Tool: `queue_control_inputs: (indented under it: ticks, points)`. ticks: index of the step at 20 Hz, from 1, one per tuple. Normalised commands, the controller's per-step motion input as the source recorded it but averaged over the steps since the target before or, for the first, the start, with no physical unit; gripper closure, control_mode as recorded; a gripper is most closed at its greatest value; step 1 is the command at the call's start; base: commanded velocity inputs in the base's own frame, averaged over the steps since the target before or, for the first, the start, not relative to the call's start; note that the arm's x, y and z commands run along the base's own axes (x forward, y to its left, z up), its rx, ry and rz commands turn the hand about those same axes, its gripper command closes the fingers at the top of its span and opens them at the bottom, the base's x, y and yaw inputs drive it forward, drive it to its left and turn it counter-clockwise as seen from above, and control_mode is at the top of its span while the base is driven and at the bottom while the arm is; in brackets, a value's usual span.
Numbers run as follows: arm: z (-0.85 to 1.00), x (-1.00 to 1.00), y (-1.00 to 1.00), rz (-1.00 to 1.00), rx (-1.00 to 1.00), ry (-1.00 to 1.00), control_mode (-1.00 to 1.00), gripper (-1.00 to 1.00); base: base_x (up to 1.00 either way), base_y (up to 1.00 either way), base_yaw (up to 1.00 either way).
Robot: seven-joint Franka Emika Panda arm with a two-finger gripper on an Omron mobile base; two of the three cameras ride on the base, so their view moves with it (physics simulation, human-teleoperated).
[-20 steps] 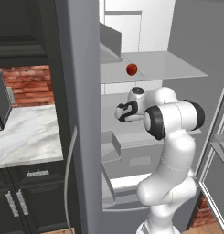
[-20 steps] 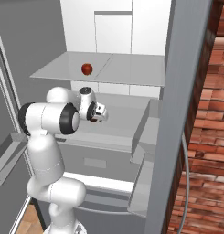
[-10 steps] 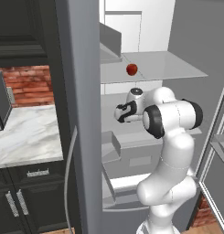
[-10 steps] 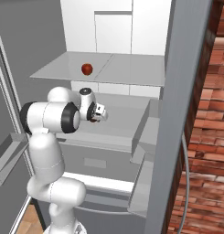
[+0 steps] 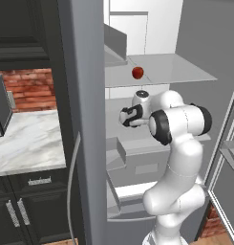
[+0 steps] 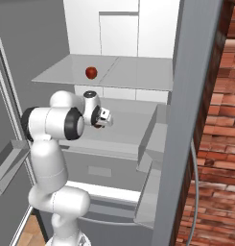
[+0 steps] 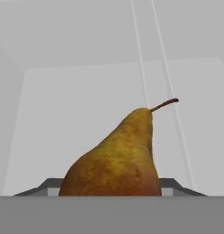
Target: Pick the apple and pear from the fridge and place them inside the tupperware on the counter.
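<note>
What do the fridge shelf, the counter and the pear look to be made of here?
Shelf: looks like clear glass, since the white back wall shows through it.
Counter: apparently polished marble, white with grey veins.
Pear: natural fruit with matte, speckled brown-olive skin and a woody stem, gripper closed on it.

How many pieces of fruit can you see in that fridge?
2. The apple sits on the upper glass shelf. The pear is right at the gripper, one shelf lower. More could be hidden behind the arm or door.
</note>
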Motion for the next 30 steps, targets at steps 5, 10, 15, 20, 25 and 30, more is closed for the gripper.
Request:
queue_control_inputs:
  ticks: [5,10,15,20,25,30]
  points:
    - [-0.28,-0.65,0.00,0.00,0.00,-0.12,-1.00,1.00,0.00,0.00,0.00]
    - [-0.02,-0.90,-0.01,-0.02,0.00,-0.15,-1.00,1.00,0.00,0.00,0.00]
    - [0.37,-0.86,0.00,0.00,0.00,-0.17,-1.00,1.00,0.00,0.00,0.00]
    - [0.76,-0.60,0.00,0.00,0.00,-0.01,-1.00,1.00,0.00,0.00,0.00]
    - [0.91,-0.39,0.00,0.00,0.00,0.00,-1.00,1.00,0.00,0.00,0.00]
    - [0.55,-0.68,0.00,0.00,0.00,0.00,-1.00,1.00,0.00,0.00,0.00]
